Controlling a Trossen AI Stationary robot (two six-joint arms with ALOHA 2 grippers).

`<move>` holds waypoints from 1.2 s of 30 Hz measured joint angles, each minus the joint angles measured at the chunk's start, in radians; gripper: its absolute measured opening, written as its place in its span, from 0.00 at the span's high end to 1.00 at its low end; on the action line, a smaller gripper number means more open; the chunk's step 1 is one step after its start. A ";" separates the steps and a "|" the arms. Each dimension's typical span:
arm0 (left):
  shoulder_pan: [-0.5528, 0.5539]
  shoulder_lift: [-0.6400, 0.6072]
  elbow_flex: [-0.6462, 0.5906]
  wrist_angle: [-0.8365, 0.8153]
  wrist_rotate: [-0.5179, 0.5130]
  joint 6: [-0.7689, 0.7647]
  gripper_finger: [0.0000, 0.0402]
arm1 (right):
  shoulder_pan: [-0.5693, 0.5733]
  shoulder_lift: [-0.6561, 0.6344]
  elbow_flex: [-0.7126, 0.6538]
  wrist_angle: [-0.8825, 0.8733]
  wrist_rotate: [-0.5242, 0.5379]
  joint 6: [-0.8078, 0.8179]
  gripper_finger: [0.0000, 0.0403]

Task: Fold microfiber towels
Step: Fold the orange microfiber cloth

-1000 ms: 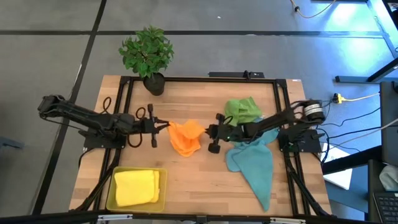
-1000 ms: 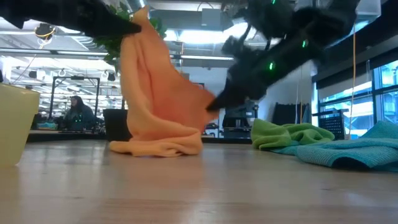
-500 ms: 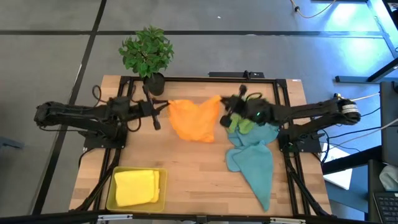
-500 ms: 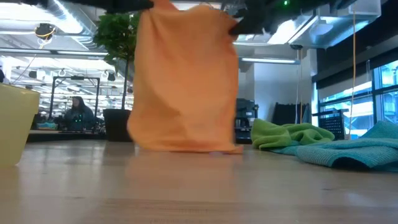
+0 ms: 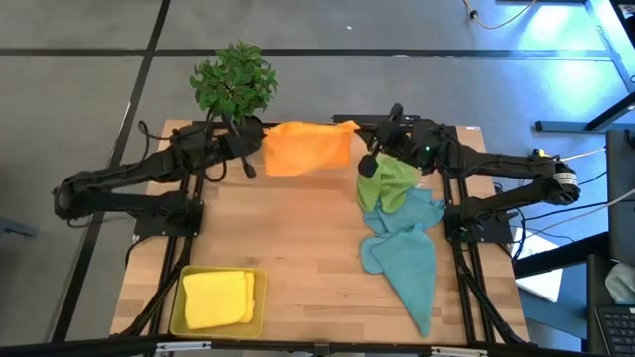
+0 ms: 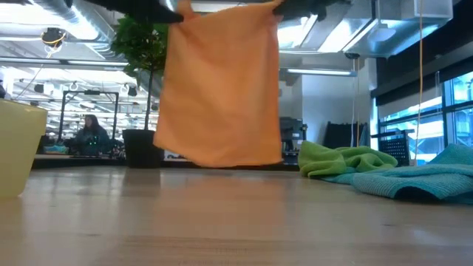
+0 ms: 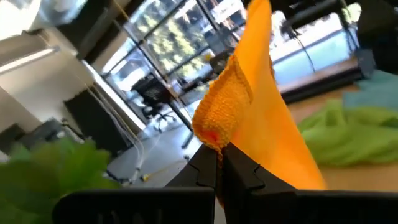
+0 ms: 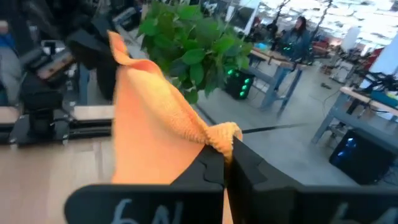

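Observation:
An orange towel (image 5: 308, 147) hangs spread out between my two grippers over the far part of the table. It shows as a flat sheet in the low view (image 6: 222, 85), with its lower edge close above the table top. My left gripper (image 5: 260, 142) is shut on its left upper corner. My right gripper (image 5: 359, 127) is shut on its right upper corner. A green towel (image 5: 387, 183) lies crumpled on the teal-blue towels (image 5: 407, 260) at the right. A folded yellow towel (image 5: 216, 297) lies in a yellow tray. My left gripper pinches the towel's upper corner (image 7: 214, 134) between its two fingers, with the cloth bunched at the fingertips. The towel hangs down from there, its top edge drawn toward the other gripper. My right gripper pinches the opposite upper corner (image 8: 221, 135) between its two fingers, with a small bunch of cloth at the tips. The towel hangs below it, lifted.
A potted plant (image 5: 235, 84) stands at the far left corner, close behind my left gripper. The yellow tray (image 5: 179, 315) sits at the near left. The middle of the wooden table (image 5: 298, 238) is bare. A black frame (image 5: 327, 126) runs around the table.
Both grippers have risen and gone toward the table's far edge, moving apart. The right gripper took hold of the towel's second corner. The orange towel has gone from a heap hanging onto the table to a flat sheet spread between them, lifted off the table.

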 joint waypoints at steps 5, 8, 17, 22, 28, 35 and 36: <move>0.011 0.000 -0.073 -0.028 0.116 -0.011 1.00 | 0.042 0.000 -0.044 -0.088 -0.002 0.045 1.00; -0.029 -0.002 -0.132 -0.045 0.148 -0.026 1.00 | 0.113 0.000 -0.110 -0.092 -0.029 0.110 1.00; -0.350 -0.003 -0.290 -0.071 0.157 -0.194 1.00 | 0.430 0.043 -0.371 0.128 -0.051 0.330 1.00; -0.580 0.000 -0.360 -0.051 0.152 -0.358 1.00 | 0.555 0.161 -0.433 0.178 -0.032 0.478 1.00; -0.770 0.000 -0.416 -0.030 0.014 -0.473 1.00 | 0.611 0.328 -0.381 0.184 -0.079 0.525 1.00; -0.781 0.000 -0.420 -0.097 -0.178 -0.491 1.00 | 0.510 0.389 -0.295 0.158 -0.031 0.472 0.99; -0.765 0.000 -0.425 -0.103 -0.190 -0.491 1.00 | 0.484 0.388 -0.295 0.156 -0.021 0.470 0.99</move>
